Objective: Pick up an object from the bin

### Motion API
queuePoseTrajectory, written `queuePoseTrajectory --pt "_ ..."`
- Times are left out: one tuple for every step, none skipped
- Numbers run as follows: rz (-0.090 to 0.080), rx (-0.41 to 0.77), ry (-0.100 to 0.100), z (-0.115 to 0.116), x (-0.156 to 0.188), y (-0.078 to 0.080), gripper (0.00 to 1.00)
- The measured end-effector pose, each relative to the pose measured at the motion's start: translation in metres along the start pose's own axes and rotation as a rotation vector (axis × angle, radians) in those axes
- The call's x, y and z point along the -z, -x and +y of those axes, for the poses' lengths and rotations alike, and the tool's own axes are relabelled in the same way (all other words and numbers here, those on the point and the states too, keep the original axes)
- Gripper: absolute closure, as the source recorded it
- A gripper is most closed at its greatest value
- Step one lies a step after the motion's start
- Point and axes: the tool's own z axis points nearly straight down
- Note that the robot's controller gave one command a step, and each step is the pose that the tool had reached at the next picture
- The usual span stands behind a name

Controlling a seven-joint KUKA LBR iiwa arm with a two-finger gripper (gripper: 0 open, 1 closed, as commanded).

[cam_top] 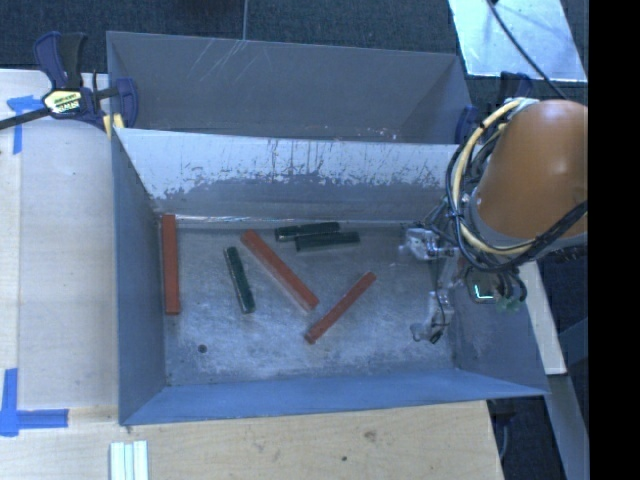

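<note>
Bin (137, 268): grey metal, floor scuffed pale, few loose items, no heap.

Gripper (436, 320) sat low at the R end of the floor, close to the R wall, over bare metal. Nothing seen in it. Open or shut: cannot tell, as it was dark and thin against the wall. Orange cover (535, 168) and cable loops (465, 203) hung above it, over the R rim.

Surroundings:
- Nearest item: low stick (340, 308), orange-brown, straight, flat on the floor and diagonal, upper end twd the gripper, lower end twd bin centre-front. Apart from the gripper, bare floor between them, nothing in the way.
- Mid stick (280, 268), same colour and kind, diagonal the other way, from upper L down to R. Its lower end lay just beside the low stick's mid part; touching or not, cannot tell.
- Green pen (238, 280), dark, short, L of the mid stick, near upright in view, clear of it.
- Dark pens (318, 235), two, side by side along the back wall's foot, above the mid stick.
- Left stick (171, 264), reddish, lengthwise against the L wall, well apart from the gripper.
- Dark speck (203, 348) on the floor, front L.
</note>
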Motion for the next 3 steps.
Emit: queuePoseTrajectory --pt "-0.011 0.226 -0.002 0.001 0.006 0.019 0.00" --pt "0.000 0.157 0.000 0.042 -0.135 0.015 0.00" --pt "-0.008 0.156 -0.001 0.040 -0.131 0.017 1.00"
